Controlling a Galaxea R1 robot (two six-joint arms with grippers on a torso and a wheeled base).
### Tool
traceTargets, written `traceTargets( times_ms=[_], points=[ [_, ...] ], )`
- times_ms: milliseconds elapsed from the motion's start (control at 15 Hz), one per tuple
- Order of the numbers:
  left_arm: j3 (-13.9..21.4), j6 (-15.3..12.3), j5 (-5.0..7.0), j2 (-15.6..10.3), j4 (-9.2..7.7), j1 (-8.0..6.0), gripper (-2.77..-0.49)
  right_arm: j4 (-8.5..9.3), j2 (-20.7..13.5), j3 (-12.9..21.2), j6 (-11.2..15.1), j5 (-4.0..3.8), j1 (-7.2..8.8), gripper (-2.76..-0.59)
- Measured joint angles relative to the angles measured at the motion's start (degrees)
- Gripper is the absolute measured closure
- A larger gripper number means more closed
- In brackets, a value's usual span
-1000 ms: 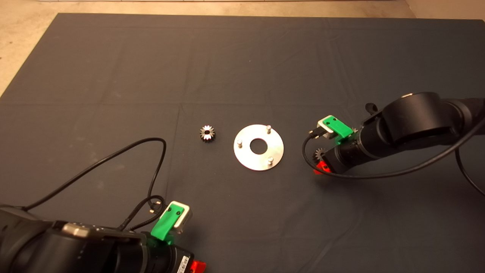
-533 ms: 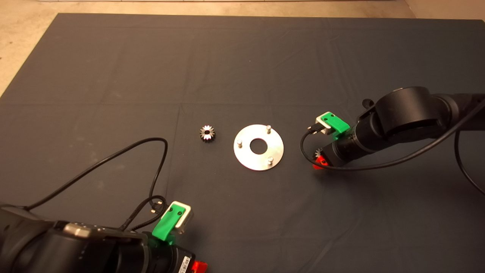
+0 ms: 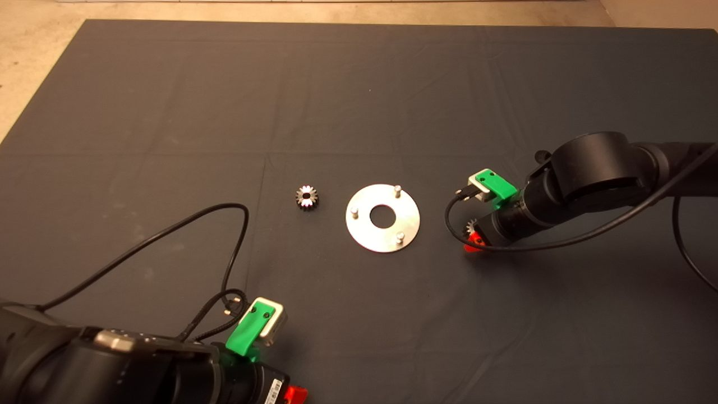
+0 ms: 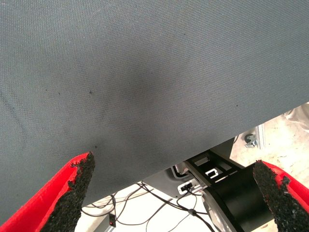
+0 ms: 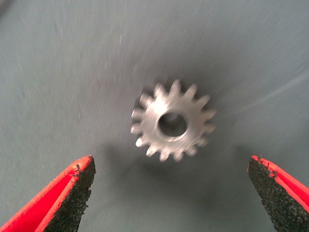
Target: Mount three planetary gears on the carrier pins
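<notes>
The shiny round disc [image 3: 382, 218] lies mid-mat with its three carrier pins [image 3: 397, 191] standing bare. One planetary gear [image 3: 307, 197] lies flat on the mat left of the disc. A second planetary gear [image 3: 470, 226] lies right of the disc, mostly hidden under my right gripper [image 3: 474, 238]. In the right wrist view that gear [image 5: 173, 121] lies flat just ahead of the open right gripper [image 5: 171, 193], apart from both fingers [image 5: 67, 198]. My left gripper [image 4: 174, 193] waits open and empty at the mat's near edge, lower left.
A black cable [image 3: 168, 235] loops over the mat from the left arm. Bare floor [image 3: 33, 62] borders the mat at the far left. The left wrist view shows the mat's edge with robot base parts [image 4: 227, 193] and cables beyond it.
The right arm has dipped slightly lower, keeping its gripper over the gear right of the disc. The left arm, disc and left gear have not moved.
</notes>
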Motion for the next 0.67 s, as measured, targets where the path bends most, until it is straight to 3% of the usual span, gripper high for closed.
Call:
traceTargets(
  times_ms=[667],
  points=[
    [0.0, 0.0, -0.03, 0.3, 0.08, 0.0, -2.36, 0.0, 0.6, -1.9, 0.0, -0.01, -1.04, -2.36]
  ],
)
